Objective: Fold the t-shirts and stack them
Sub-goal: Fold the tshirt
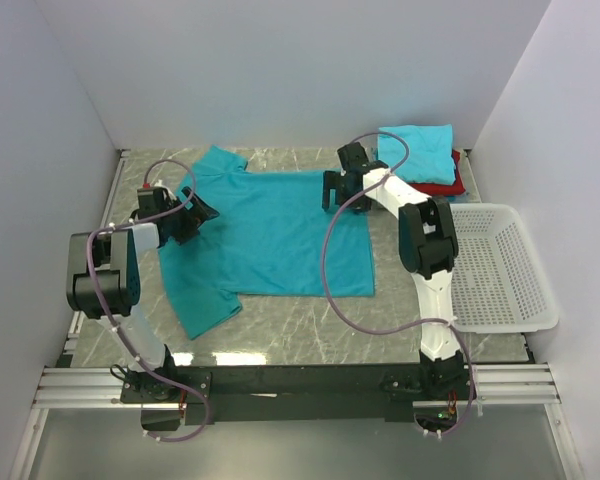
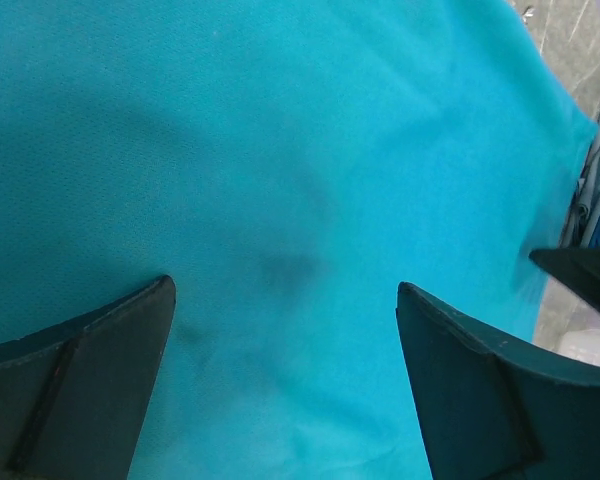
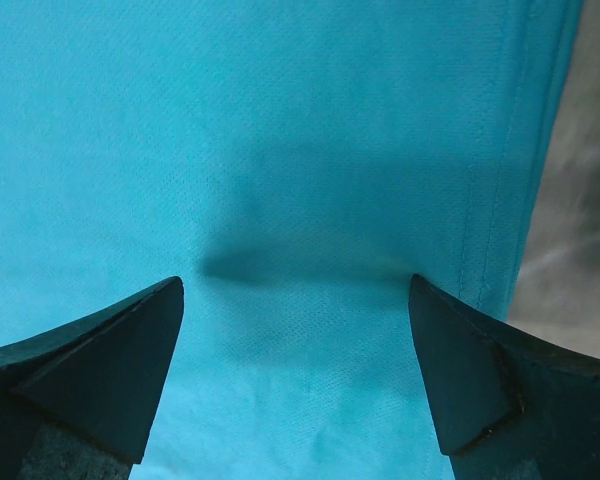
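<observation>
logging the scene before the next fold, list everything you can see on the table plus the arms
spread t-shirt: one, teal, laid flat across the middle of the table
folded t-shirt: one, teal, far right corner, on top of the red one
red t-shirt: one, red, under the folded teal one, only its edge showing
basket: one, white lattice, right side of the table
table: one, grey marble pattern, under everything
left gripper: one, black, open, over the left part of the spread t-shirt
right gripper: one, black, open, over the spread t-shirt near its hemmed right edge
</observation>
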### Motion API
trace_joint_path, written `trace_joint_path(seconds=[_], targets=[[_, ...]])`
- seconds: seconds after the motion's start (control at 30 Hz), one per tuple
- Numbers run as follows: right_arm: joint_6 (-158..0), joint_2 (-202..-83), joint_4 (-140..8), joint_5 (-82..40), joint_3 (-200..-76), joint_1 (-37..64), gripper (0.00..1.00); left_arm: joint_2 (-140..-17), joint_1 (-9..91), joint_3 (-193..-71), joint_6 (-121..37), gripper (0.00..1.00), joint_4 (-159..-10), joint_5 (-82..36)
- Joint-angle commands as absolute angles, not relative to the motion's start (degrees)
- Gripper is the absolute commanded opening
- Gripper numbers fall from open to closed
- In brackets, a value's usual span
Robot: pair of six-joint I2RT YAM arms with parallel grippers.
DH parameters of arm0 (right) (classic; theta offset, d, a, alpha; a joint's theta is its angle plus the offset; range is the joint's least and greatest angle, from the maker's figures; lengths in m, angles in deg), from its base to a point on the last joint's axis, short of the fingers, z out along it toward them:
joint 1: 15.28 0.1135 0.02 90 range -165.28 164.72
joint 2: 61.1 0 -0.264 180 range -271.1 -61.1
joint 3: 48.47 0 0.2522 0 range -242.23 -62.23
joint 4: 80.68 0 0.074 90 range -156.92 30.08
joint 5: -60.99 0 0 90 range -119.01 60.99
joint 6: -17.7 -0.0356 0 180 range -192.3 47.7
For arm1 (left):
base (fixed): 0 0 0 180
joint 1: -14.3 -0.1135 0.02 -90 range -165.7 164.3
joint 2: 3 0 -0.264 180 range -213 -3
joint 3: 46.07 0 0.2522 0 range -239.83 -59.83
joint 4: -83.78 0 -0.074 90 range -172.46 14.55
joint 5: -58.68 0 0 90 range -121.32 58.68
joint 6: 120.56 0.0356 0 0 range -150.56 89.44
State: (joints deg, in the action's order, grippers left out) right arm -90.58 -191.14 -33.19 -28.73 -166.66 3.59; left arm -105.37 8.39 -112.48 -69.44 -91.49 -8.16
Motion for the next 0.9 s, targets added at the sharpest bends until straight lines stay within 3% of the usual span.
trace_joint_path(seconds=[0.0, 0.2, 0.37, 0.47, 0.6, 0.87], targets=[[-89.1, -195.2, -29.4, -27.5, -171.8, 2.0, 1.0, -106.4, 8.5, -113.5, -70.2, 0.99, -91.2, -7.5], [-88.3, -194.6, -25.4, -30.6, -181.2, 1.9, 1.0, -97.2, 8.5, -116.3, -69.2, 0.99, -85.3, -11.4], [-87.6, -180.9, -28.4, -37.5, -175.5, 4.0, 1.0, -81.6, 10.1, -115.3, -69.2, 1.0, -82.8, -11.4], [-88.8, -169.3, -32.7, -41.3, -166.0, 6.2, 1.0, -70.4, 11.3, -114.9, -69.0, 0.99, -75.4, -15.9], [-94.5, -152.5, -42.7, -43.0, -144.7, 8.1, 1.0, -56.8, 11.4, -108.7, -74.8, 1.0, -70.2, -13.1], [-104.9, -123.9, -55.0, -43.9, -115.2, 7.7, 1.0, -41.2, 11.8, -94.1, -77.7, 0.99, -46.4, -18.4]])
